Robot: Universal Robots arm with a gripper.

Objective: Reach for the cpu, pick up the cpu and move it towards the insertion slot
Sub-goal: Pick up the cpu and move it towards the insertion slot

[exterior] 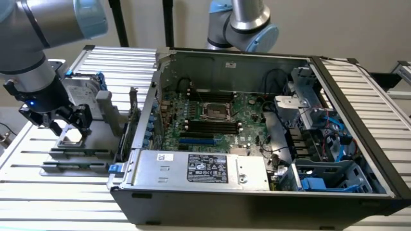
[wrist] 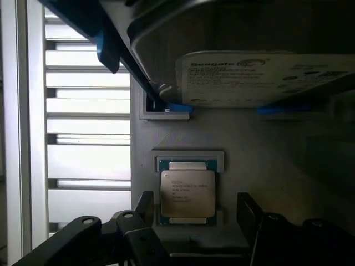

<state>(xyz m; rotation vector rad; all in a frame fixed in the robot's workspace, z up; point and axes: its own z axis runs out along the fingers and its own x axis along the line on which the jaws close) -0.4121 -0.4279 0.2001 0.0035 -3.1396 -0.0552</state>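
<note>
Far 9 o'clock of the exterior view: the black two-finger gripper [exterior: 69, 127] hangs directly above the small square cpu with a silver-grey metal face [exterior: 70, 136]. The cpu lies flat in a recess of the grey plastic holder [exterior: 64, 144] on the slatted metal table [exterior: 38, 197].

The jaws stand wide. In the wrist view the cpu [wrist: 187, 193] sits between the two fingers [wrist: 145, 206], one off each of two opposite edges and clear of it on both sides. No grasp is made. The cpu is near-square, so no long axis governs the approach; its edges run parallel to the finger faces.

At 12 o'clock from the gripper stands the rectangular silver hard drive with a blue bracket [exterior: 82, 94].

At 3 o'clock, well apart, inside the open black computer case [exterior: 257, 202], lies the square dark insertion slot with a silver metal frame [exterior: 215, 111]. Long black memory slots [exterior: 209, 126] lie just beside it at 6 o'clock.
</note>
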